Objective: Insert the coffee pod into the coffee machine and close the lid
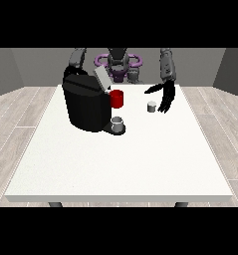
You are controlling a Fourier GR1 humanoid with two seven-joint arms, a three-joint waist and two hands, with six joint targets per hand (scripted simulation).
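While the near half of the white desk is lying bare toward the camera, the things are gathering toward its far half. Nearest of them, a small grey cup is standing upright on the black base at the foot of the coffee machine, touching that base. The machine, a bulky black body, is sitting left of the desk's middle, and its grey lid is tilting up and open at the top. A red part is showing at the machine's front, just above the cup and touching the machine's right side.

To the right of the machine, the coffee pod, small and pale grey, is standing upright on the desk, apart from the machine and not yet in it. The hand at the view's right is hanging just beside the pod on its right; its fingers are pointing downward, straight and released, and its thumb is reaching out to the left above the pod. Whether the hand is touching the pod cannot be told.

Farther back, the other arm is disappearing behind the machine, so the hand at the view's left is not showing. The robot's torso is standing behind the desk's far edge.
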